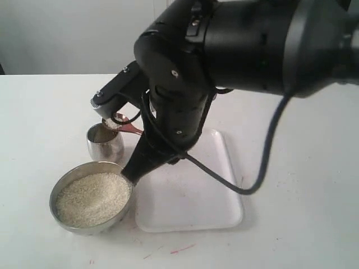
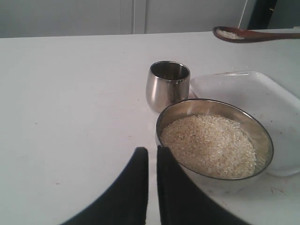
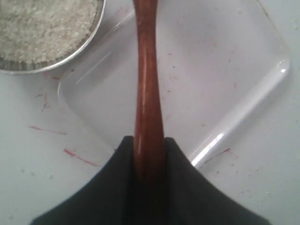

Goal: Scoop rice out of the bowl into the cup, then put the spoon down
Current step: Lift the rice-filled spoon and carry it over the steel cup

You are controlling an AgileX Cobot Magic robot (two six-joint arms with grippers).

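The steel bowl holds a mound of rice. Just behind it stands the small steel cup. My right gripper is shut on the handle of the reddish-brown spoon. The spoon is held level in the air, its round end loaded with rice well above the cup's rim and off to its side. My left gripper hovers well back from the bowl, its fingers almost together and empty. The exterior view does not show it.
A shallow white tray lies on the white table right next to the bowl and under the spoon's handle. The right arm's black bulk fills the upper exterior view. Red marks streak the tabletop.
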